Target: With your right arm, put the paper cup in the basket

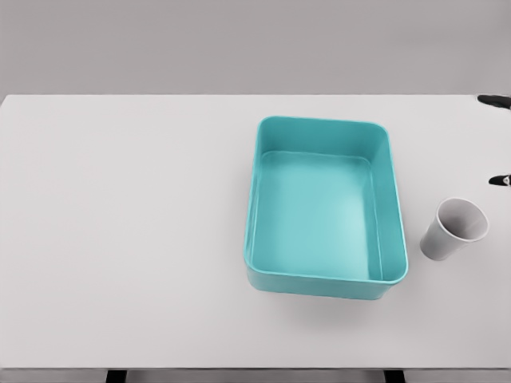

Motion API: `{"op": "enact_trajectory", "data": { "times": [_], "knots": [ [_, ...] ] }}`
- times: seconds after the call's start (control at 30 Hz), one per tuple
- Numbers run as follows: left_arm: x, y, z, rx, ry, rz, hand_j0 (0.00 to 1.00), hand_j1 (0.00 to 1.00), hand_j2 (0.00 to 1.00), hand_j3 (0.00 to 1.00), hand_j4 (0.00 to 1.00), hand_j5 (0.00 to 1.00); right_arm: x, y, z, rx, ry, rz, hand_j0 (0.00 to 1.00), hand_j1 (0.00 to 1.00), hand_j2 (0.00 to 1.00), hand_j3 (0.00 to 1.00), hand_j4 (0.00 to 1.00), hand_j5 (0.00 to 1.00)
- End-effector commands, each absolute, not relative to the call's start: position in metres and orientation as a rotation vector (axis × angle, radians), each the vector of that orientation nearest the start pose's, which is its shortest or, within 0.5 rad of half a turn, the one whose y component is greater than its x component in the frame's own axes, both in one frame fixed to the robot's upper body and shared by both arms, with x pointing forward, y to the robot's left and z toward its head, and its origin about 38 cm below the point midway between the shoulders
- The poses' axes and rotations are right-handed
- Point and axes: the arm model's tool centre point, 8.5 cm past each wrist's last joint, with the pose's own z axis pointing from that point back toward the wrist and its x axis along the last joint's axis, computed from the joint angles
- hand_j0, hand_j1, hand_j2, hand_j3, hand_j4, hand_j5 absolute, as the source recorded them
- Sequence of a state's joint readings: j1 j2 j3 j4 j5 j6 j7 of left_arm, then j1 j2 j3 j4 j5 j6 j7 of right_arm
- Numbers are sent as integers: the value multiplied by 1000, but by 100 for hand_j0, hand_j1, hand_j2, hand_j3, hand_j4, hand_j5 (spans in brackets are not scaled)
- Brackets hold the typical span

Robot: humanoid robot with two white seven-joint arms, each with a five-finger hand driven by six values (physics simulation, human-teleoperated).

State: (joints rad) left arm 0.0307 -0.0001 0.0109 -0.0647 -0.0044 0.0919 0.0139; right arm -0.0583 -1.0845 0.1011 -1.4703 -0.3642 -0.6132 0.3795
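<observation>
We see the basket (275, 283) as smooth teal plastic with a soft sheen along its rim and inner floor. The paper cup (453, 230) looks matt, pale grey-white, its wall smooth. The surface (120, 223) appears flat, matt white; we cannot tell its material, perhaps a laminate.
</observation>
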Motion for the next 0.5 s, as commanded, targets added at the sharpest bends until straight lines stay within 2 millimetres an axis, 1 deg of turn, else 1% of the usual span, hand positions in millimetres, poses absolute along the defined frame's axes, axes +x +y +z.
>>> {"op": "enact_trajectory", "data": {
  "times": [0.0, 0.13, 0.17, 0.23, 0.33, 0.43, 0.47],
  "knots": [
    [-6, 273, -263, 101, 55, 8, 100, 100, 100, 100, 100, 100, 353, -468, 263, -168, -1805, 1051, 100, 100, 100, 100, 100, 100],
    [-6, 273, -263, 101, 57, 8, 100, 100, 100, 100, 100, 100, 336, -475, 232, -62, -1758, 918, 100, 100, 100, 100, 100, 100],
    [-6, 273, -263, 101, 57, 8, 100, 100, 100, 100, 100, 100, 333, -477, 228, -59, -1742, 917, 100, 100, 100, 100, 100, 100],
    [-6, 273, -263, 101, 57, 8, 100, 100, 100, 100, 100, 100, 333, -481, 236, -76, -1723, 946, 100, 100, 100, 100, 100, 100],
    [-6, 273, -263, 101, 57, 8, 100, 100, 100, 100, 100, 100, 328, -483, 226, -58, -1701, 927, 100, 100, 100, 100, 100, 100],
    [-7, 273, -263, 101, 58, 8, 100, 100, 100, 100, 100, 100, 310, -485, 198, -24, -1617, 914, 100, 100, 100, 100, 100, 100],
    [-7, 273, -263, 101, 58, 8, 100, 100, 100, 100, 100, 100, 308, -485, 195, -22, -1606, 917, 100, 100, 100, 100, 100, 100]
  ]
}}
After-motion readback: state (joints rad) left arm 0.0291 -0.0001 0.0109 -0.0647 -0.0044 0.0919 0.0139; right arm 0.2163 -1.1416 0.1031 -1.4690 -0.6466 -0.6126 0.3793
